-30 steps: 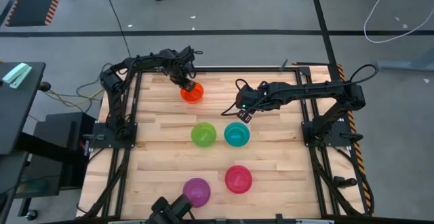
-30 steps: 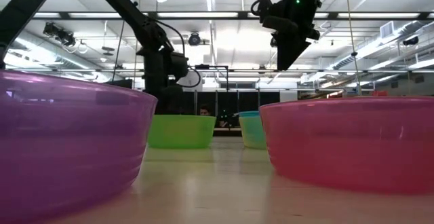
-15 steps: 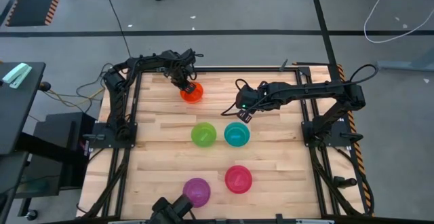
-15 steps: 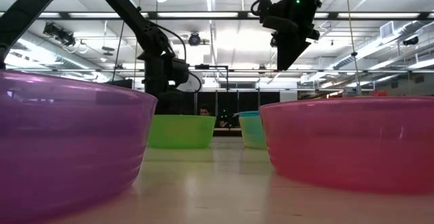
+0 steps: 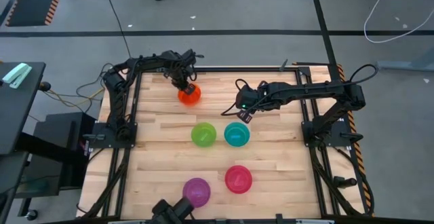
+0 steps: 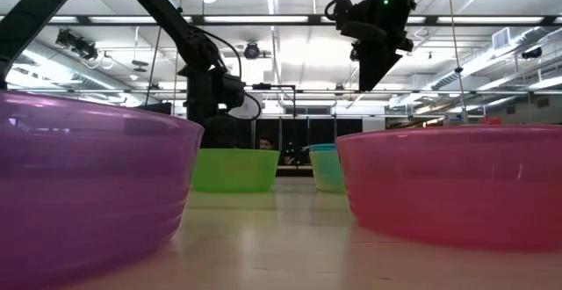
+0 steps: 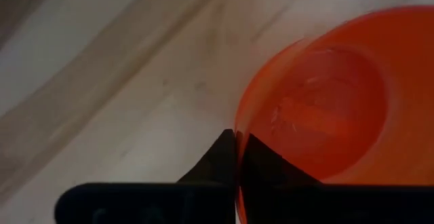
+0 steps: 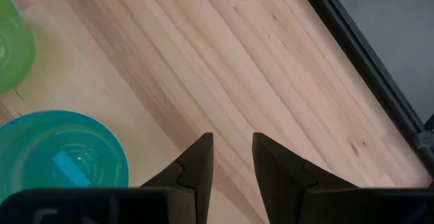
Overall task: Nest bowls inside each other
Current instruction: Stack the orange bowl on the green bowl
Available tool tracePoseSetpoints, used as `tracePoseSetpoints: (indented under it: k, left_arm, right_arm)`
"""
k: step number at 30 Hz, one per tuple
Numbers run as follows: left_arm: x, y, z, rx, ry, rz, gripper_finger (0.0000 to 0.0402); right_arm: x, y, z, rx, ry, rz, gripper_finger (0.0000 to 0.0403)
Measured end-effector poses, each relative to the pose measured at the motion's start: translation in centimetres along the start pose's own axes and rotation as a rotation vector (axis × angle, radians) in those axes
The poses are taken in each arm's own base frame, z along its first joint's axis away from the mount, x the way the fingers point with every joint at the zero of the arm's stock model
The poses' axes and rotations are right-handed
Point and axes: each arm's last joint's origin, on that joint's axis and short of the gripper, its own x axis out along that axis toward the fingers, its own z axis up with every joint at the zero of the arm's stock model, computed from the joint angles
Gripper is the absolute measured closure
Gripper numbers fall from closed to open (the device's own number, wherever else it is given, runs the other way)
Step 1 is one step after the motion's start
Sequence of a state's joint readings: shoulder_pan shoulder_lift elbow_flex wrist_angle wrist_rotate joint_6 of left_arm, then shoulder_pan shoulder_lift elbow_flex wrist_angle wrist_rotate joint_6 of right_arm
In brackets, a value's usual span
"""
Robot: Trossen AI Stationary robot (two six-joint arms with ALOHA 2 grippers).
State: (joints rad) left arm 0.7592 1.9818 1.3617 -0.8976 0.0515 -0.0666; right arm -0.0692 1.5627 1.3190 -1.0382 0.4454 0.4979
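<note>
The orange bowl (image 5: pixel 190 96) is at the table's far left, with my left gripper (image 5: pixel 184 85) shut on it. The green bowl (image 5: pixel 203 134) and the blue bowl (image 5: pixel 237 134) stand side by side mid-table, mouths up. The magenta-pink bowl (image 5: pixel 239 178) and the purple bowl (image 5: pixel 196 191) stand near the front edge. My right gripper (image 5: pixel 244 110) hangs open and empty above the table, just beyond the blue bowl (image 8: pixel 61 159). The yellow bowl is not in view. My left gripper pinches the orange bowl's rim (image 7: pixel 237 139) on the side nearest the arm. One finger (image 7: pixel 218 161) is outside the wall; the other shows through the wall from inside. The fingers come from above, pointing almost straight down. Whether the bowl's base rests on the table, I cannot tell.
A black metal frame (image 5: pixel 312 125) runs around the wooden table, and the arm bases stand at its left and right edges. Bare wood lies between the orange bowl and the green-blue pair, and at the table's near left and near right.
The orange bowl, held by my left gripper, has shifted slightly toward the table's left and near side.
</note>
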Motion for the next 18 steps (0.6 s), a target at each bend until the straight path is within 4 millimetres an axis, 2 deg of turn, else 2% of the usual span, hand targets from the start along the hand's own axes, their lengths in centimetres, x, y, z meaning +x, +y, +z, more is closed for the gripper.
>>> tracePoseSetpoints:
  k: [4, 9, 15, 18]
  left_arm:
    - [-1.1, -0.9, -0.7, 0.026, 0.023, 0.007, 0.0387]
    - [-3.6, -2.8, -2.0, 0.09, 0.011, 0.003, 0.0393]
    - [-7.3, -5.6, -3.9, 0.14, -0.077, -0.019, 0.0388]
    - [-8.3, -7.2, -4.7, 0.125, -0.107, -0.035, 0.0393]
  right_arm:
    - [0.0, 0.0, 0.0, -0.031, 0.0, 0.0, 0.0292]
    - [0.3, 0.0, -0.1, -0.05, -0.004, 0.0, 0.0292]
    - [2.3, 0.1, -1.6, -0.089, 0.037, -0.019, 0.0292]
    - [3.3, 0.1, -2.6, -0.082, 0.074, -0.035, 0.0292]
